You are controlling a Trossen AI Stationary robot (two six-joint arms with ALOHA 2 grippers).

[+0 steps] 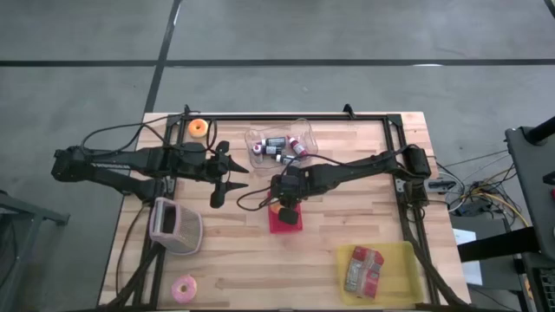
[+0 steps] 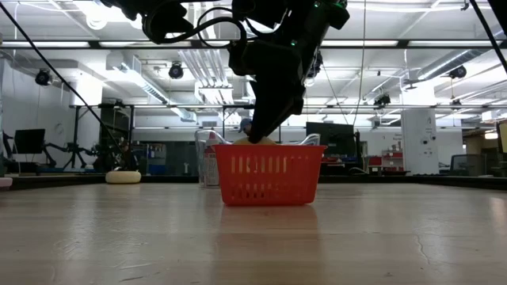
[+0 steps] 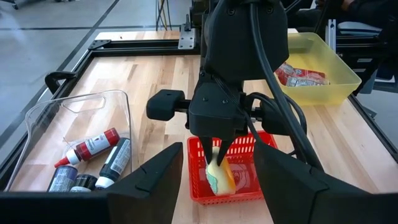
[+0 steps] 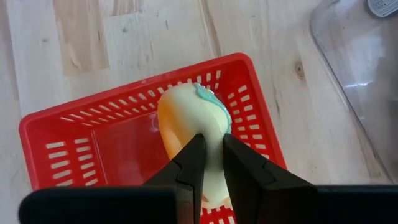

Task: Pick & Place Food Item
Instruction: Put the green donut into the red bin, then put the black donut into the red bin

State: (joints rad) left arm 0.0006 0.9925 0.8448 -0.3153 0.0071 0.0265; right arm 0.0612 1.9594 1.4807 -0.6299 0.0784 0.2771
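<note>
Food sat directly beneath the right gripper (image 4: pixel 211 163), whose narrowly parted fingers pinched the pale yellow item (image 4: pixel 193 121) inside the red basket (image 4: pixel 74 149), near mid-table. The item's long axis ran away from the fingers, its green-edged end pointing at the basket's far wall as the right wrist camera saw it. Release looked near, judging by its low seat. Off to the left the left gripper (image 1: pixel 227 176) hovered with fingers spread, empty, plainly the farther one.
</note>
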